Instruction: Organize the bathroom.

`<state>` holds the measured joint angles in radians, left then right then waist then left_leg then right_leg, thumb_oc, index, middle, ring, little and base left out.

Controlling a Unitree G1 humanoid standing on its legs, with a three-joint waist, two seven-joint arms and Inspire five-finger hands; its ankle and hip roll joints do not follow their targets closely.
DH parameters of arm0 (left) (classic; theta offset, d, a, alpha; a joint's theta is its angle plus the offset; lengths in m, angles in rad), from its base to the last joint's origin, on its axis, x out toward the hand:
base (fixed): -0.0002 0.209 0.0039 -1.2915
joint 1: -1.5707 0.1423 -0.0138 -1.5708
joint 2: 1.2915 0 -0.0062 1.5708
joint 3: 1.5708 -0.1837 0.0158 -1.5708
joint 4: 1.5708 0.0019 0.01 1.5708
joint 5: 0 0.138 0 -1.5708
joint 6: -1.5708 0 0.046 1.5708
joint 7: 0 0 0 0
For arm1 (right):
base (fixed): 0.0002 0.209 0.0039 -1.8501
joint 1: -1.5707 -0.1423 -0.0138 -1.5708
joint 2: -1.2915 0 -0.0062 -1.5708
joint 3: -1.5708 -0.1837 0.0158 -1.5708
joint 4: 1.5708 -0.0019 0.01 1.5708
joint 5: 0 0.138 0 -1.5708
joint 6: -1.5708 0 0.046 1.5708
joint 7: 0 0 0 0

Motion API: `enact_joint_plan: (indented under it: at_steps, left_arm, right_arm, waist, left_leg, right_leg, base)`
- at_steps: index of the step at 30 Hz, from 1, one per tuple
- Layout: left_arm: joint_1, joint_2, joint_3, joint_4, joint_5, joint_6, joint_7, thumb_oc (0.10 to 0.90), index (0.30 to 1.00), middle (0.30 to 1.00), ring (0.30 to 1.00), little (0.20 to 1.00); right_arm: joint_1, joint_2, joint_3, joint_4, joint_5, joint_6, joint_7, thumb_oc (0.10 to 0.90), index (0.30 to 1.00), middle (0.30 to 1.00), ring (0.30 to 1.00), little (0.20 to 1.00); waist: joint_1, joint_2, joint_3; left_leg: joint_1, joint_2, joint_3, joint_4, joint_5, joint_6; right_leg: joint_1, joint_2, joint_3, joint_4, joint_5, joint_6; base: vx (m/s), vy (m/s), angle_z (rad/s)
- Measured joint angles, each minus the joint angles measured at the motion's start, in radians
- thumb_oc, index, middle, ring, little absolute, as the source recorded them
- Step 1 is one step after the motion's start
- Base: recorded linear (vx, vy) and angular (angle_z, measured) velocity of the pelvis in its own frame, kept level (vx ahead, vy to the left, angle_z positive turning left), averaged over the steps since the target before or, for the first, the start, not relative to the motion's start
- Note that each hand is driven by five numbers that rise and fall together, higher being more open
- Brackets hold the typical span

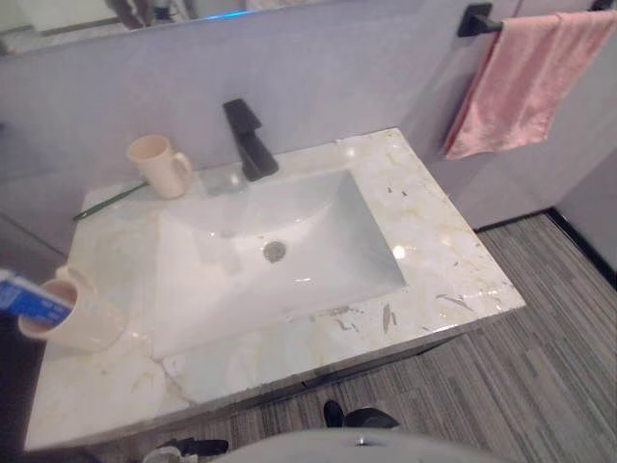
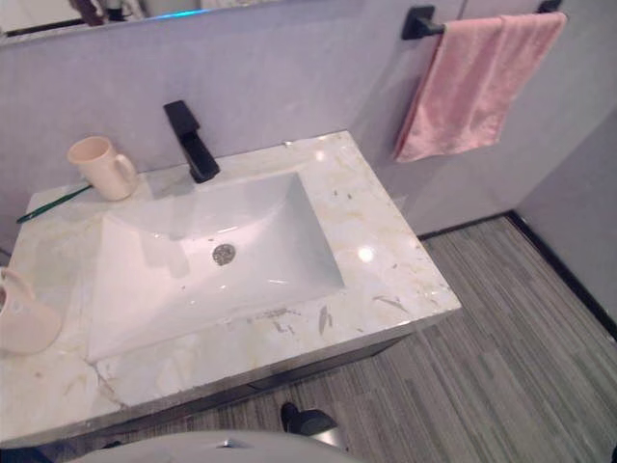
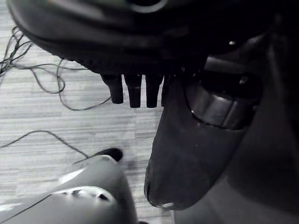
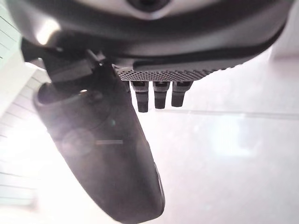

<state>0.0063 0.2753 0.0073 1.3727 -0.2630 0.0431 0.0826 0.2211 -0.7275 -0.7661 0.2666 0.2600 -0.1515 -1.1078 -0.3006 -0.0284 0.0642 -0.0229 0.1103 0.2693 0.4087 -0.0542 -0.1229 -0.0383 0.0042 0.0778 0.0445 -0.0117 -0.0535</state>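
A marble vanity top (image 1: 439, 241) holds a white sink (image 1: 318, 227) with a black faucet (image 1: 249, 140). A cream mug (image 1: 162, 165) stands at the back left, and a green toothbrush (image 1: 111, 201) lies flat on the counter beside it. A second cream mug (image 1: 82, 316) stands at the front left with a blue toothpaste tube (image 1: 29, 297) sticking out of it. My left hand (image 3: 135, 91) hangs over the floor with straight fingers, holding nothing. My right hand (image 4: 159, 95) is likewise open, its fingers bare against a bright surface.
A pink towel (image 1: 525, 82) hangs from a black bar (image 1: 477, 19) on the right wall. Grey wall rises behind the vanity. Striped wood-look floor (image 1: 549, 367) lies to the right of and in front of the counter.
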Motion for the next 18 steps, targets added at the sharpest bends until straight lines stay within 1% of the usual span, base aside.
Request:
enact_joint_plan:
  at_steps: [1, 2, 3, 4, 5, 6, 7, 8, 9, 10, 11, 12, 13, 14, 15, 16, 17, 18]
  left_arm:
    - [-0.014, 0.003, -0.003, 0.007, -0.004, 0.004, 0.009, 0.800, 0.900, 0.900, 0.900, 0.900]
    - [-0.006, -0.004, -0.016, -0.005, -0.007, -0.002, 0.014, 0.800, 0.900, 0.900, 0.900, 0.900]
    - [-0.007, -0.008, -0.032, -0.007, -0.011, -0.004, 0.016, 0.800, 0.900, 0.900, 0.900, 0.900]
    - [-0.013, -0.017, -0.054, -0.006, -0.012, -0.007, 0.019, 0.800, 0.900, 0.900, 0.900, 0.900]
    - [-0.025, -0.028, -0.078, -0.009, -0.018, -0.016, 0.025, 0.800, 0.900, 0.900, 0.900, 0.900]
    - [-0.036, -0.036, -0.099, -0.013, -0.019, -0.020, 0.026, 0.800, 0.900, 0.900, 0.900, 0.900]
    - [-0.044, -0.042, -0.136, -0.025, -0.019, -0.017, 0.031, 0.800, 0.900, 0.900, 0.900, 0.900]
    - [-0.047, -0.044, -0.156, -0.028, -0.021, -0.018, 0.038, 0.800, 0.900, 0.900, 0.900, 0.900]
    - [-0.056, -0.045, -0.184, -0.047, -0.025, -0.020, 0.060, 0.800, 0.900, 0.900, 0.900, 0.900]
    - [-0.060, -0.046, -0.200, -0.052, -0.032, -0.022, 0.063, 0.800, 0.900, 0.900, 0.900, 0.900]
    - [-0.076, -0.049, -0.213, -0.075, -0.041, -0.016, 0.067, 0.800, 0.900, 0.900, 0.900, 0.900]
    - [-0.084, -0.053, -0.213, -0.078, -0.041, -0.016, 0.068, 0.800, 0.900, 0.900, 0.900, 0.900]
    - [-0.091, -0.054, -0.222, -0.089, -0.041, -0.018, 0.072, 0.800, 0.900, 0.900, 0.900, 0.900]
    - [-0.090, -0.051, -0.244, -0.097, -0.041, -0.017, 0.082, 0.800, 0.900, 0.900, 0.900, 0.900]
    - [-0.088, -0.044, -0.255, -0.119, -0.040, -0.014, 0.091, 0.800, 0.900, 0.900, 0.900, 0.900]
    - [-0.082, -0.041, -0.258, -0.118, -0.039, -0.014, 0.091, 0.800, 0.900, 0.900, 0.900, 0.900]
    - [-0.082, -0.031, -0.264, -0.118, -0.039, -0.013, 0.092, 0.800, 0.900, 0.900, 0.900, 0.900]
    - [-0.071, -0.020, -0.264, -0.115, -0.039, -0.012, 0.091, 0.800, 0.900, 0.900, 0.900, 0.900]
  right_arm:
    - [0.027, 0.059, 0.001, 0.130, 0.017, -0.056, 0.027, 0.800, 0.900, 0.900, 0.900, 0.900]
    - [0.047, 0.105, 0.021, 0.261, 0.057, -0.059, 0.044, 0.800, 0.900, 0.900, 0.900, 0.900]
    - [0.049, 0.127, 0.042, 0.348, 0.086, -0.058, 0.055, 0.800, 0.900, 0.900, 0.900, 0.900]
    - [0.056, 0.181, 0.060, 0.446, 0.134, -0.074, 0.076, 0.800, 0.900, 0.900, 0.900, 0.900]
    - [0.052, 0.214, 0.108, 0.551, 0.154, -0.100, 0.100, 0.800, 0.900, 0.900, 0.900, 0.900]
    - [0.055, 0.240, 0.136, 0.607, 0.185, -0.098, 0.120, 0.800, 0.900, 0.900, 0.900, 0.900]
    - [0.051, 0.279, 0.182, 0.670, 0.237, -0.094, 0.148, 0.800, 0.900, 0.900, 0.900, 0.900]
    - [0.044, 0.308, 0.200, 0.695, 0.255, -0.092, 0.166, 0.800, 0.900, 0.900, 0.900, 0.900]
    - [0.021, 0.373, 0.275, 0.741, 0.281, -0.086, 0.201, 0.800, 0.900, 0.900, 0.900, 0.900]
    - [0.013, 0.404, 0.314, 0.744, 0.286, -0.075, 0.215, 0.800, 0.900, 0.900, 0.900, 0.900]
    - [-0.003, 0.457, 0.420, 0.773, 0.297, -0.049, 0.269, 0.800, 0.900, 0.900, 0.900, 0.900]
    - [-0.008, 0.471, 0.437, 0.784, 0.299, -0.037, 0.303, 0.800, 0.900, 0.900, 0.900, 0.900]
    - [-0.020, 0.504, 0.452, 0.798, 0.305, -0.019, 0.367, 0.800, 0.900, 0.900, 0.900, 0.900]
    - [-0.021, 0.513, 0.488, 0.805, 0.306, -0.012, 0.393, 0.800, 0.900, 0.900, 0.900, 0.900]
    - [-0.022, 0.520, 0.551, 0.823, 0.304, -0.008, 0.465, 0.800, 0.900, 0.900, 0.900, 0.900]
    - [-0.025, 0.527, 0.562, 0.830, 0.303, -0.003, 0.510, 0.800, 0.900, 0.900, 0.900, 0.900]
    - [-0.028, 0.533, 0.600, 0.839, 0.295, 0.001, 0.595, 0.800, 0.900, 0.900, 0.900, 0.900]
    - [-0.031, 0.538, 0.638, 0.835, 0.292, 0.011, 0.662, 0.800, 0.900, 0.900, 0.900, 0.900]
  waist:
    - [-0.018, 0.001, 0.009]
    - [-0.031, 0.003, 0.017]
    - [-0.042, 0.003, 0.020]
    - [-0.057, 0.028, 0.022]
    - [-0.062, 0.036, 0.042]
    - [-0.065, 0.053, 0.047]
    - [-0.062, 0.070, 0.053]
    - [-0.061, 0.076, 0.054]
    - [-0.053, 0.067, 0.062]
    - [-0.050, 0.066, 0.063]
    - [-0.051, 0.071, 0.071]
    - [-0.050, 0.078, 0.074]
    - [-0.044, 0.080, 0.084]
    - [-0.036, 0.072, 0.089]
    - [-0.029, 0.063, 0.095]
    - [-0.019, 0.056, 0.098]
    - [-0.008, 0.038, 0.108]
    - [0.000, 0.020, 0.120]
  left_leg:
    - [-0.008, -0.013, -0.015, 0.051, -0.040, -0.018]
    - [0.003, -0.030, -0.029, 0.027, -0.059, -0.016]
    - [0.014, -0.033, -0.035, 0.001, -0.071, -0.014]
    - [0.022, -0.035, -0.034, -0.043, -0.109, -0.006]
    - [0.041, -0.043, -0.043, -0.122, -0.123, 0.000]
    - [0.063, -0.049, -0.051, -0.188, -0.125, 0.020]
    - [0.116, -0.063, -0.082, -0.297, -0.112, 0.053]
    - [0.125, -0.071, -0.088, -0.334, -0.106, 0.064]
    - [0.134, -0.104, -0.095, -0.384, -0.081, 0.104]
    - [0.130, -0.116, -0.102, -0.400, -0.075, 0.113]
    - [0.120, -0.138, -0.113, -0.438, -0.066, 0.129]
    - [0.121, -0.144, -0.114, -0.457, -0.069, 0.134]
    - [0.132, -0.164, -0.118, -0.494, -0.050, 0.148]
    - [0.128, -0.174, -0.112, -0.494, -0.036, 0.151]
    - [0.123, -0.183, -0.112, -0.495, -0.032, 0.156]
    - [0.119, -0.188, -0.112, -0.494, -0.027, 0.161]
    - [0.119, -0.192, -0.112, -0.495, -0.027, 0.165]
    - [0.118, -0.193, -0.112, -0.495, -0.024, 0.168]
  right_leg:
    - [-0.007, 0.003, -0.016, 0.009, 0.000, 0.000]
    - [-0.003, 0.006, -0.025, 0.011, -0.001, -0.001]
    - [-0.010, 0.008, -0.036, 0.012, -0.001, -0.001]
    - [-0.035, 0.015, -0.039, 0.027, 0.001, 0.002]
    - [-0.040, 0.022, -0.049, 0.028, 0.004, 0.012]
    - [-0.047, 0.028, -0.049, 0.028, 0.007, 0.020]
    - [-0.056, 0.031, -0.046, 0.030, 0.015, 0.031]
    - [-0.070, 0.029, -0.044, 0.040, 0.017, 0.036]
    - [-0.104, 0.010, -0.030, 0.072, 0.017, 0.064]
    - [-0.123, -0.001, -0.022, 0.083, 0.021, 0.073]
    - [-0.152, -0.020, -0.017, 0.081, 0.037, 0.111]
    - [-0.153, -0.026, -0.022, 0.068, 0.046, 0.123]
    - [-0.152, -0.048, -0.029, 0.051, 0.071, 0.148]
    - [-0.151, -0.061, -0.032, 0.043, 0.090, 0.152]
    - [-0.153, -0.076, -0.046, 0.017, 0.101, 0.180]
    - [-0.152, -0.084, -0.054, 0.004, 0.105, 0.186]
    - [-0.145, -0.097, -0.083, -0.018, 0.114, 0.201]
    - [-0.141, -0.103, -0.103, -0.032, 0.116, 0.204]
  base:
    - [-0.22, 0.095, 0.19]
    - [-0.22, 0.122, 0.25]
    - [-0.23, 0.132, 0.13]
    - [-0.28, 0.147, 0.11]
    - [-0.29, 0.119, 0.08]
    - [-0.31, 0.111, 0.07]
    - [-0.22, 0.081, -0.02]
    - [-0.33, 0.122, -0.17]
    - [-0.25, 0.094, -0.18]
    - [-0.30, 0.117, -0.17]
    - [-0.16, 0.068, 0.00]
    - [-0.33, 0.133, 0.20]
    - [-0.26, 0.101, 0.21]
    - [-0.37, 0.125, 0.21]
    - [-0.20, 0.054, 0.07]
    - [-0.22, 0.046, 0.03]
    - [-0.20, -0.001, -0.11]
    - [-0.24, -0.013, -0.03]
